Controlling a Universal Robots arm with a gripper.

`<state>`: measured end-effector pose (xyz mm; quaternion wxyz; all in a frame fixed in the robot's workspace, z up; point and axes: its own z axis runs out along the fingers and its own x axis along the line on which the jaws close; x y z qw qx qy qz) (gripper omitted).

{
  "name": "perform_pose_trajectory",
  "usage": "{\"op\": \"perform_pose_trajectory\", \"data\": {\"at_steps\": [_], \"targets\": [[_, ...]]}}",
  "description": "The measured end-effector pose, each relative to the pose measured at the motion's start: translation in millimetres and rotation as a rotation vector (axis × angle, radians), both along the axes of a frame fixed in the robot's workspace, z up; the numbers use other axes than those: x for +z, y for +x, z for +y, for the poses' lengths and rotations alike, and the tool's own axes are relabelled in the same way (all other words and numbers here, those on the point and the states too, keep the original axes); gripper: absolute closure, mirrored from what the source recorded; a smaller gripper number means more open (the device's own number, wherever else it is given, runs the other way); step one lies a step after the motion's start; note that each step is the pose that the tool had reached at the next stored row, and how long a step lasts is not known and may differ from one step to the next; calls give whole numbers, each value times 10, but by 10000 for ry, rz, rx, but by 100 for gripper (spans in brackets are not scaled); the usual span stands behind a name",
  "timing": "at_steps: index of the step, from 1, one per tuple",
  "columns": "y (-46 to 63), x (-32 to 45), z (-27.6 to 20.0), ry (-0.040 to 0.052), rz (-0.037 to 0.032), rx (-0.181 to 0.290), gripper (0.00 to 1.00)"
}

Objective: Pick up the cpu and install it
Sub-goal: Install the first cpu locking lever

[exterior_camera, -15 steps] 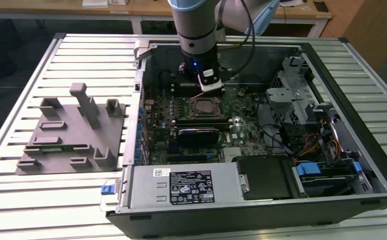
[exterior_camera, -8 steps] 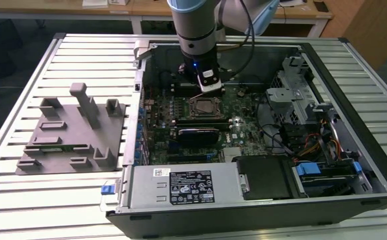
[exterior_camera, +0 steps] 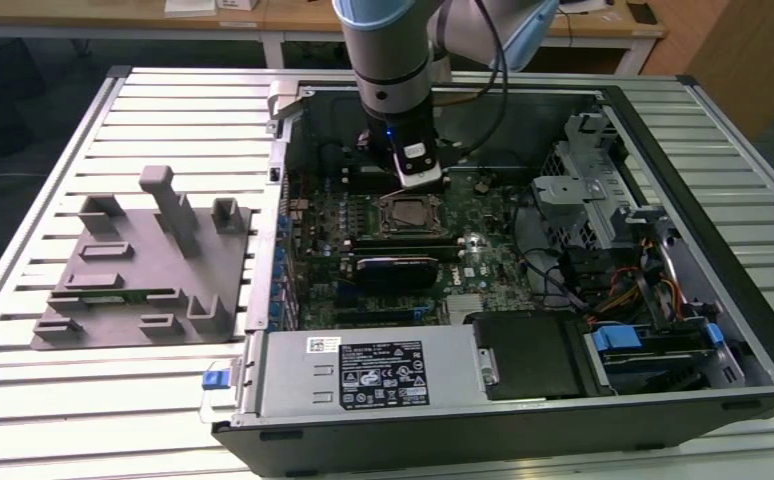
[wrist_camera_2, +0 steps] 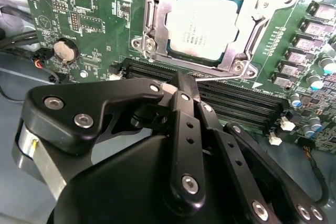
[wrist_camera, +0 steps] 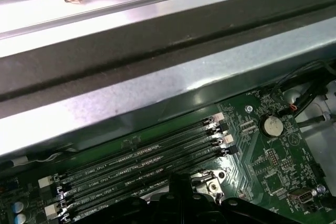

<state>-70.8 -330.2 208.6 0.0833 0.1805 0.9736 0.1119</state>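
Note:
The cpu (wrist_camera_2: 206, 22), a flat square chip with a silver top, lies inside the metal-framed socket (wrist_camera_2: 157, 9) on the green motherboard; in the exterior view the cpu (exterior_camera: 407, 212) sits mid-board inside the open computer case. My gripper (wrist_camera_2: 182, 80) hovers just beside the socket, over the memory slots, with its black fingers closed together and nothing between them. In the exterior view the gripper (exterior_camera: 415, 182) hangs from the arm just behind the socket. The gripper's black tip (wrist_camera: 178, 192) also shows in the first wrist view.
A gray fixture block (exterior_camera: 147, 260) lies on the slatted table at the exterior view's left. Inside the case are the power supply (exterior_camera: 360, 375), a drive cage (exterior_camera: 601, 200), cables (exterior_camera: 627, 290), memory slots (wrist_camera_2: 236, 103) and a coin battery (wrist_camera_2: 65, 51). The case wall (wrist_camera: 157, 93) runs close by.

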Motion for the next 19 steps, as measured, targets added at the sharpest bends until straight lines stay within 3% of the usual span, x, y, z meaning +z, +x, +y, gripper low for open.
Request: {"op": "perform_pose_trajectory", "data": {"at_steps": [5, 9, 14, 16, 19], "targets": [[0, -18, 24, -7, -1, -37, 89], [0, -32, 41, -78, -2, -39, 89], [0, -68, 49, -383, -2, -40, 89], [0, -72, 53, -444, -1, -40, 89], [0, -75, 71, -460, -1, -39, 89]]}}
